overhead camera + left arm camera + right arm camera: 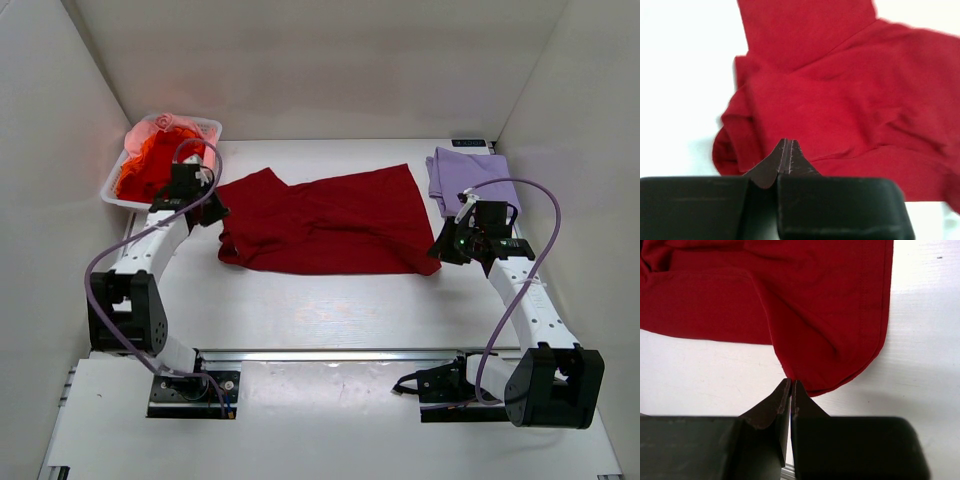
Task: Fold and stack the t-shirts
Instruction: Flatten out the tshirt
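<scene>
A large dark red t-shirt (330,225) lies spread across the middle of the table, its left side bunched. My left gripper (207,212) is at that bunched edge. In the left wrist view the left gripper (787,143) is shut, its tips over the dark red t-shirt (850,95) with no cloth seen between them. My right gripper (443,250) is at the shirt's near right corner. In the right wrist view the right gripper (791,383) is shut, pinching the rounded corner of the dark red t-shirt (830,315). A folded pale lavender t-shirt (468,178) lies at the back right.
A white plastic basket (118,190) at the back left holds a bright orange-red shirt (150,165) and a pink one (170,124). White walls enclose the table on three sides. A metal rail (330,355) runs along the near edge.
</scene>
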Motion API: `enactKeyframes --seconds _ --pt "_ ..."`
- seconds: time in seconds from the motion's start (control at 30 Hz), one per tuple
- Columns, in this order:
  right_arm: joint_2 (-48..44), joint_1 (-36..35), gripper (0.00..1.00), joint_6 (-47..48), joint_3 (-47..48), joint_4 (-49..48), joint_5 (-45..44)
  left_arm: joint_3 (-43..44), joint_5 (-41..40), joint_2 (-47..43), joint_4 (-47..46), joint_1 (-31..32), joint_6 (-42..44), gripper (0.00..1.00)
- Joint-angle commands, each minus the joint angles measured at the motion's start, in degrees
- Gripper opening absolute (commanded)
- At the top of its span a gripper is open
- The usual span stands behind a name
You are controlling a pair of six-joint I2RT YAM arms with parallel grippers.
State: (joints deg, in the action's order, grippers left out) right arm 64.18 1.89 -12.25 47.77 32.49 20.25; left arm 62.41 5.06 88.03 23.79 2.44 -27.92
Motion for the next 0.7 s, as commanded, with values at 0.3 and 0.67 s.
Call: enactKeyframes --seconds 0.3,0.67 --pt "-1.6 -0.31 0.0 -0.23 0.66 -1.64 0.49 6.15 2.49 -5.25 3.1 -0.15 0.67 0.0" --pt "-1.34 0.66 0.0 -0.23 -0.3 -1.64 0.58 -1.41 2.06 2.32 -0.67 -2.35 2.17 0.38"
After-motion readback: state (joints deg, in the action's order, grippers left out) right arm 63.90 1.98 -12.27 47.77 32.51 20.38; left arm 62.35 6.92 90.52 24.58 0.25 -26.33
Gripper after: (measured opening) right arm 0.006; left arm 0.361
